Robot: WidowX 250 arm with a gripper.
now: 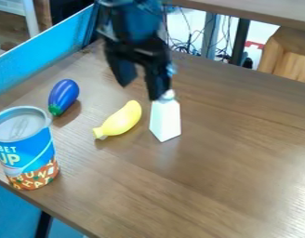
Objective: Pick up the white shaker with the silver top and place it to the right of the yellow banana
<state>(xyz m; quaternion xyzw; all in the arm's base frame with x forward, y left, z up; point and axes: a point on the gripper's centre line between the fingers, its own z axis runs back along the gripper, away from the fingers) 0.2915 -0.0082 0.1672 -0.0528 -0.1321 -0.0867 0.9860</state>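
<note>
The black two-finger gripper [140, 92] stands open with nothing between its fingers, one fingertip at the top of the white, tapered, carton-like block [165, 122]. Nearby below it lies a curved yellow plastic banana [121, 119]; farther out, a glossy blue-purple toy eggplant [63, 95].

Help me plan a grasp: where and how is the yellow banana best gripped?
Probably at the middle of the yellow banana, from above, with the jaws closing across its narrow width. It lies lengthwise on the table, and its plump body offers more grip than its tapered end.
</note>
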